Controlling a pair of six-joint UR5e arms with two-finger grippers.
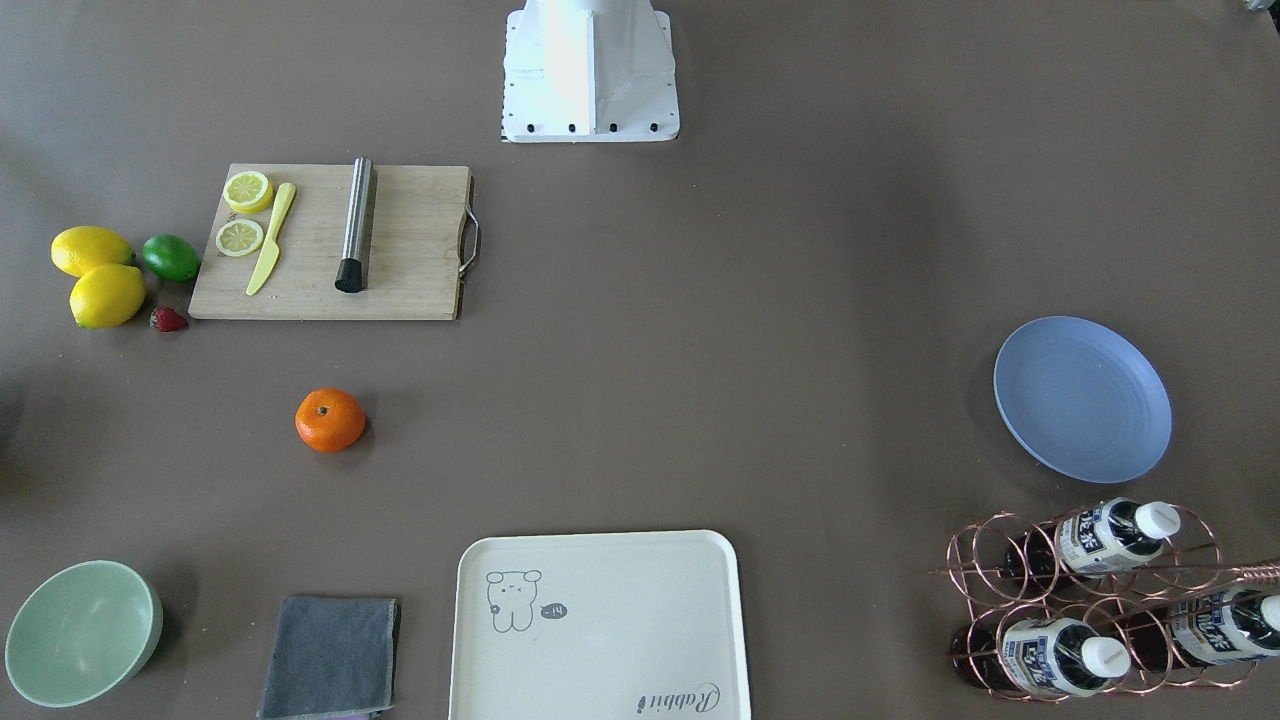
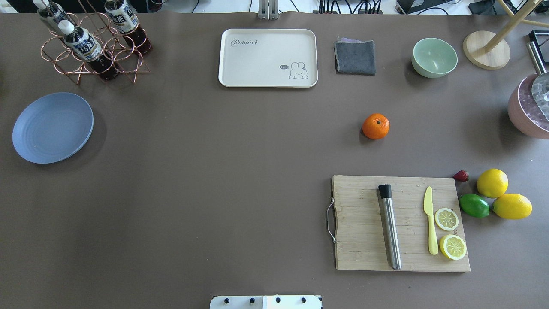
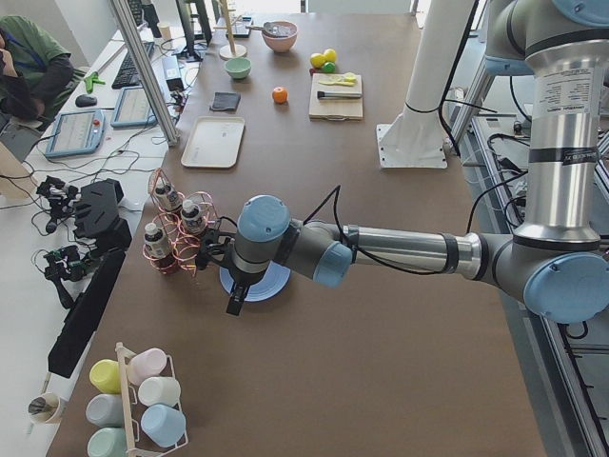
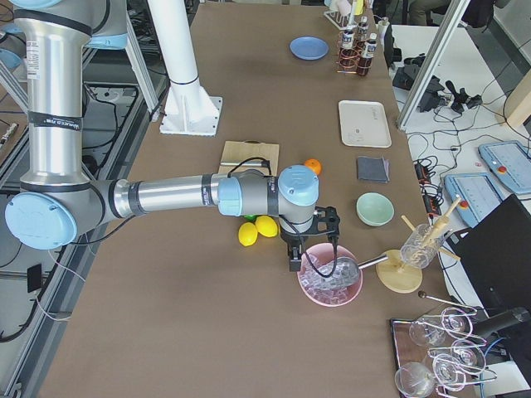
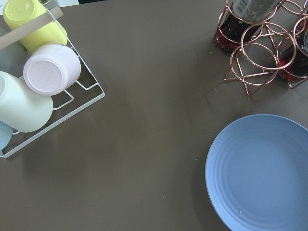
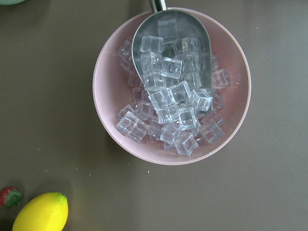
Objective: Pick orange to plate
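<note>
The orange [image 2: 375, 126] sits alone on the brown table, between the cutting board and the grey cloth; it also shows in the front view [image 1: 330, 419]. The blue plate [image 2: 52, 127] lies far off at the table's left end, bare, beside the bottle rack. My left gripper [image 3: 233, 303] hangs above the table at the plate's [image 5: 262, 175] edge. My right gripper [image 4: 294, 261] hovers over a pink ice bowl, well away from the orange [image 4: 313, 166]. Each gripper shows only in a side view, so I cannot tell whether either is open or shut.
A wooden cutting board [image 2: 401, 223] holds a steel muddler, a yellow knife and lemon slices. Beside it lie two lemons [image 2: 492, 183], a lime [image 2: 474, 205] and a strawberry. A cream tray [image 2: 268, 58], grey cloth [image 2: 355, 57], green bowl [image 2: 434, 57], bottle rack [image 2: 92, 47] and ice bowl [image 6: 171, 86] line the far side.
</note>
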